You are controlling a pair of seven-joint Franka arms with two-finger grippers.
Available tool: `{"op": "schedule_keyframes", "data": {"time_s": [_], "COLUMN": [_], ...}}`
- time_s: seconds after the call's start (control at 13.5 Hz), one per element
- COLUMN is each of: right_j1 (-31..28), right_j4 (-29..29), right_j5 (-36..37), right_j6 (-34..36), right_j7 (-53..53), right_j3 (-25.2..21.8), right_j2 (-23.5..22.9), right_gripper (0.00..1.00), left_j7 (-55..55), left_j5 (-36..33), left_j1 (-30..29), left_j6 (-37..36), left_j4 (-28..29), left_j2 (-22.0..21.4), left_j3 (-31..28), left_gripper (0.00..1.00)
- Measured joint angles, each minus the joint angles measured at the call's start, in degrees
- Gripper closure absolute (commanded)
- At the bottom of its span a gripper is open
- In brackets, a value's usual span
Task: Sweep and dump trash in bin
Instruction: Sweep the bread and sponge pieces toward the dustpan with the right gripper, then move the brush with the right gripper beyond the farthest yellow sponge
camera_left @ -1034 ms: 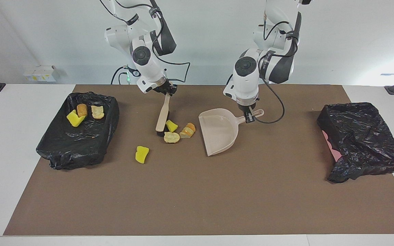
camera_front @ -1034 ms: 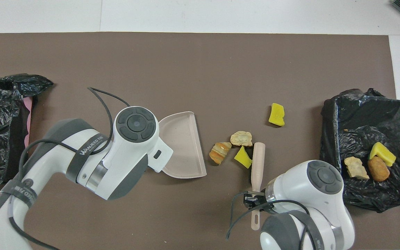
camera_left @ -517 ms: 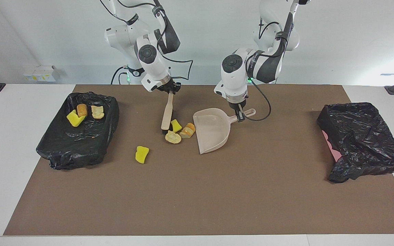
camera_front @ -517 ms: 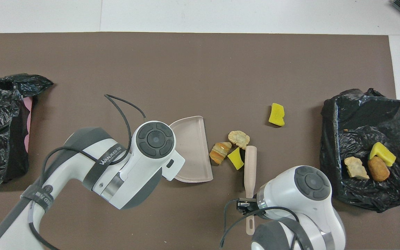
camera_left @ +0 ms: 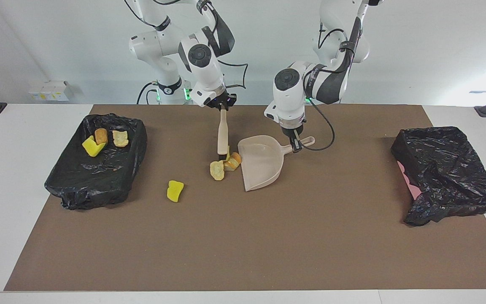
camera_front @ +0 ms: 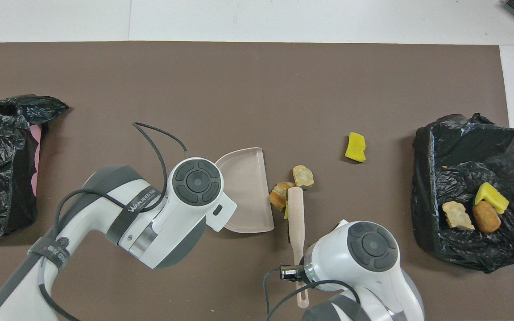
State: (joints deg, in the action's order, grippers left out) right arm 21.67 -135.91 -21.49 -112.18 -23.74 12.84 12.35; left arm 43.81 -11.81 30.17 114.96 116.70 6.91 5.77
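Observation:
My right gripper (camera_left: 222,105) is shut on the top of the beige brush (camera_left: 222,137), which stands nearly upright with its dark bristles on the mat. The brush (camera_front: 296,218) presses a yellow chunk (camera_left: 228,153), an orange bread lump (camera_left: 233,161) and a tan lump (camera_left: 217,170) against the open edge of the beige dustpan (camera_left: 260,164). My left gripper (camera_left: 296,143) is shut on the dustpan's handle and holds the pan (camera_front: 246,196) on the mat. One yellow piece of trash (camera_left: 175,191) lies apart, toward the right arm's end. The black-lined bin (camera_left: 99,185) there holds three pieces.
A second black-bagged bin (camera_left: 445,173) with a pink edge sits at the left arm's end of the brown mat (camera_left: 243,245). In the overhead view the left arm's wrist (camera_front: 196,180) covers the dustpan's handle.
My right gripper has swept the brush toward the left arm's end, pushing three pieces up to the dustpan's edge. The left gripper slid the dustpan toward them, then held it still.

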Motion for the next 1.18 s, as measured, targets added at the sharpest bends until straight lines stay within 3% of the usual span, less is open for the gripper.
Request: {"op": "schedule_keyframes", "data": {"time_s": [0.3,0.59,1.18], "right_j1": [2.0,0.5,-16.2], "right_j4": [6.9,10.7,11.4], "right_j5": [0.3,9.1,22.3], "right_j6": [2.2,5.2,2.0], "right_j7": [-0.3,-0.5,11.2], "right_j3": [0.1,-0.4,-1.0], "right_j2": [-4.1,-7.0,-11.5], "right_gripper": [1.0,1.0,1.0], "left_j7": [0.0,-0.1,-6.8], "left_j5": [0.0,0.0,0.0], "left_j1": [0.0,-0.1,-0.3], "left_j6": [1.4,1.6,1.7], "left_j4": [0.7,0.8,1.4], "left_j2": [0.0,0.0,-0.1], "left_j3": [-0.1,-0.1,0.0], "left_gripper": [1.0,1.0,1.0]}}
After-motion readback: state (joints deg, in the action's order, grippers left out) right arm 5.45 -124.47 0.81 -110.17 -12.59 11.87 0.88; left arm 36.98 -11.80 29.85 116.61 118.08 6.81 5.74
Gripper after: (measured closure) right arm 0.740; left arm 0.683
